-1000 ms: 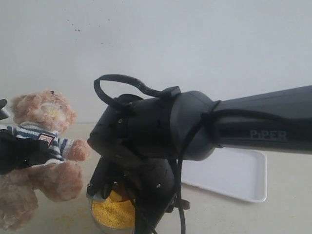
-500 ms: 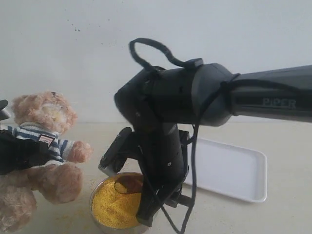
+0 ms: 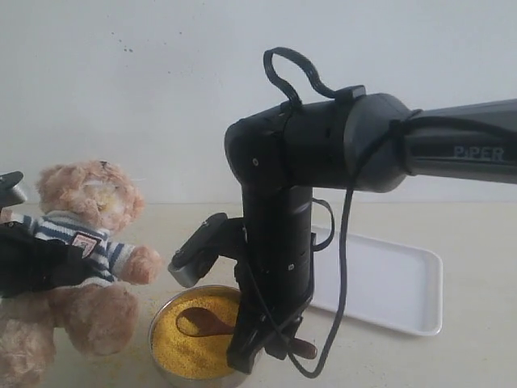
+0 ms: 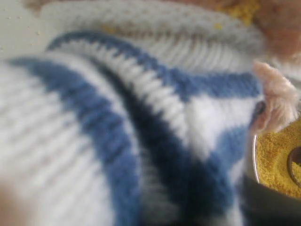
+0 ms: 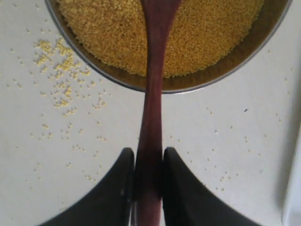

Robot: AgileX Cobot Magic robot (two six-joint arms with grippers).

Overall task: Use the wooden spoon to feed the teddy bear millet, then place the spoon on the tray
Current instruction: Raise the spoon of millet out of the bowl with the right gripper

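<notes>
The teddy bear (image 3: 85,242), in its navy-and-white striped shirt, sits upright at the left with my left gripper (image 3: 32,265) shut round its torso. The left wrist view shows only the shirt (image 4: 141,117), a paw (image 4: 277,99) and the millet (image 4: 277,160); the jaws are hidden there. A metal bowl (image 3: 161,365) of yellow millet (image 3: 182,347) stands beside the bear. My right gripper (image 3: 262,339) (image 5: 148,153) is shut on the handle of the wooden spoon (image 3: 206,321) (image 5: 153,70). The spoon's bowl rests on the millet (image 5: 202,37). The white tray (image 3: 388,283) lies at the back right.
Spilled millet grains (image 5: 56,80) are scattered on the table beside the bowl (image 5: 211,82). The right arm (image 3: 323,153) reaches in from the right above the tray. A pale wall stands close behind. The tray's edge (image 5: 292,188) shows beside the right gripper.
The right arm has swung right and upward, uncovering more of the bowl, and its gripper has turned almost in place. The bear and left gripper have shifted slightly right.
</notes>
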